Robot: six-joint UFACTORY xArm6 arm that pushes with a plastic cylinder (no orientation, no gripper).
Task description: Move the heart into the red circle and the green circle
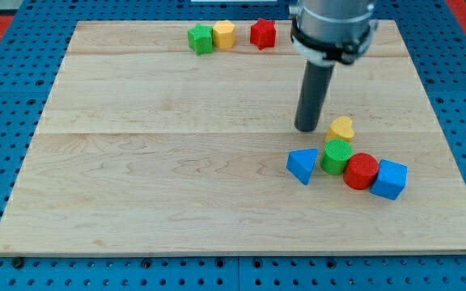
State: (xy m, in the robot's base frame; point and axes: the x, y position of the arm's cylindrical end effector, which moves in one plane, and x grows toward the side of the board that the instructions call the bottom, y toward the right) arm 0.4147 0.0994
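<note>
The yellow heart point(342, 128) lies right of the board's middle, just above the green circle point(336, 156) and close to it. The red circle point(361, 170) touches the green circle on its lower right side. My tip point(307, 128) rests on the board just left of the heart, with a small gap between them, and above the blue triangle point(302, 165).
A blue cube point(389, 179) touches the red circle's right side. A green star point(201, 39), a yellow hexagon point(224, 35) and a red star point(263, 34) stand in a row at the board's top edge. The wooden board point(152, 162) lies on a blue pegboard.
</note>
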